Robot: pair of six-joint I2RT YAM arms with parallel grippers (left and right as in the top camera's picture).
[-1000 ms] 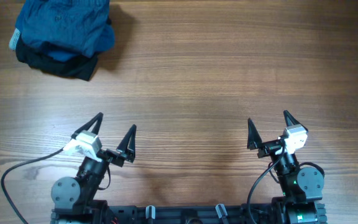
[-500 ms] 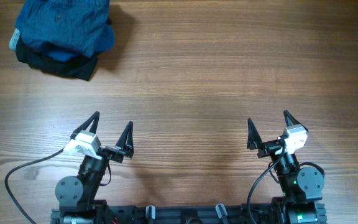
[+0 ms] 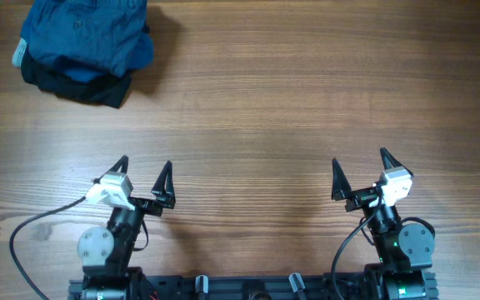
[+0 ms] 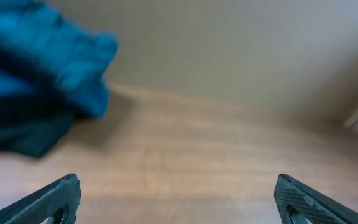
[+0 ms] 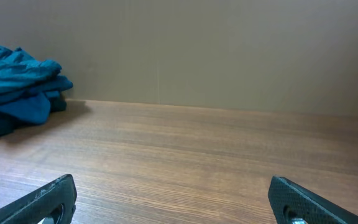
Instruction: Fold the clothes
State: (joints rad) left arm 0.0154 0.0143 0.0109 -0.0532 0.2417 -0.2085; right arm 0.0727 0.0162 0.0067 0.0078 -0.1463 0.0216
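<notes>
Clothes (image 3: 82, 42): a blue garment heaped on a dark one, at the far left of the wooden table (image 3: 273, 100). Left gripper (image 3: 146, 171) and right gripper (image 3: 359, 167) sit at the near edge, well apart from the heap, fingers spread wide, holding and touching nothing.

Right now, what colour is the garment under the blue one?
The bottom garment is black, clearest in the overhead view.
</notes>
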